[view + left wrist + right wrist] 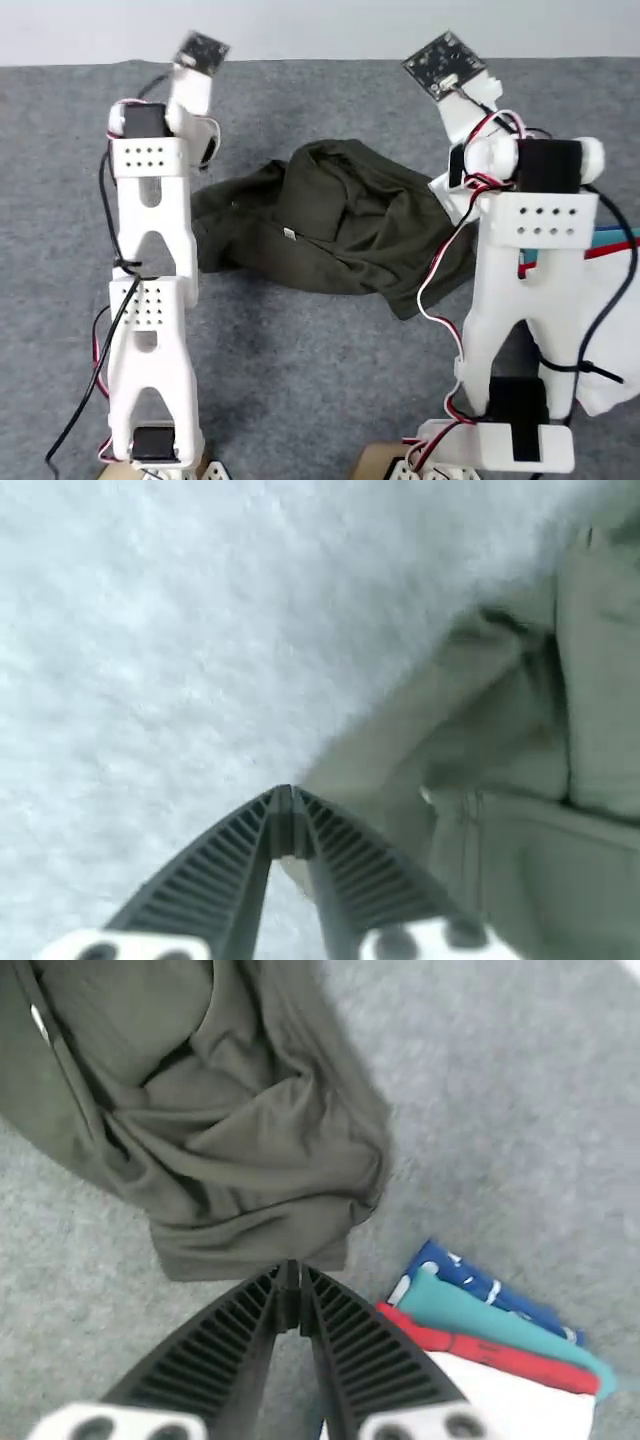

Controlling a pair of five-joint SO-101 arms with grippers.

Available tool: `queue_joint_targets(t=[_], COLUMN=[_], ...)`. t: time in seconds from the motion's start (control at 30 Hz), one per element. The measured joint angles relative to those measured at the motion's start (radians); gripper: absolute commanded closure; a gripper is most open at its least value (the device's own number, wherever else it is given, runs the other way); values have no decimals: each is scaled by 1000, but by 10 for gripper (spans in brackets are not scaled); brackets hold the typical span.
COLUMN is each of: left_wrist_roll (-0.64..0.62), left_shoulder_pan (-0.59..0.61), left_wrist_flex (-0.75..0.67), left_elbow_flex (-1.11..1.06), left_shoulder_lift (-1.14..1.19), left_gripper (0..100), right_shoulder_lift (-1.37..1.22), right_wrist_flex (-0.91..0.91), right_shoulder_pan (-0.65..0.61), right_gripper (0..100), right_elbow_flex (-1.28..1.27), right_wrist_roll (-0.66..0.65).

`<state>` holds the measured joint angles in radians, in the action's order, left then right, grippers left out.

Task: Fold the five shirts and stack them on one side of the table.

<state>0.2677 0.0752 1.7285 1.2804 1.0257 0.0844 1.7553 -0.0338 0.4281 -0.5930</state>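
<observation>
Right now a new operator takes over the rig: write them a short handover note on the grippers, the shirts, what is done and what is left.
Left gripper shut, tip at the green shirt's edge. Right gripper shut, at that shirt's opposite edge.
The green shirt lies crumpled in the middle of the table. Stack of four folded shirts (blue, teal, red, white) sits on the right side.
Done: four folded and stacked.
Left: fold the green shirt and add it to the stack.

The shirt (220,1120) just past the right gripper (290,1285) is plain dark olive green. The gripper's ribbed fingers (225,1350) are black. Beside them lie a blue shirt (470,1278) with white marks, a teal shirt (490,1322), a red shirt (470,1350) and a white shirt (500,1405). The table cover (300,400) is speckled grey.
</observation>
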Motion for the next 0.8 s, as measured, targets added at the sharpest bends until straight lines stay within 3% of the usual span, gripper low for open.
queue_joint_targets(t=[0.1,0.5,0.8], left_wrist_roll=[34,72,75], left_shoulder_pan=[-29,-81,-92], left_wrist_flex=[0,-104,-144], left_elbow_flex=[-138,-336,-377], left_shoulder_lift=[0,2,-17], left_gripper=[769,771,998], right_shoulder_lift=[0,0,0], right_wrist_flex=[0,0,0], right_shoulder_pan=[-2,-2,0], right_gripper=[988,988,988], right_elbow_flex=[-43,-69,-69], right_wrist_roll=[15,25,25])
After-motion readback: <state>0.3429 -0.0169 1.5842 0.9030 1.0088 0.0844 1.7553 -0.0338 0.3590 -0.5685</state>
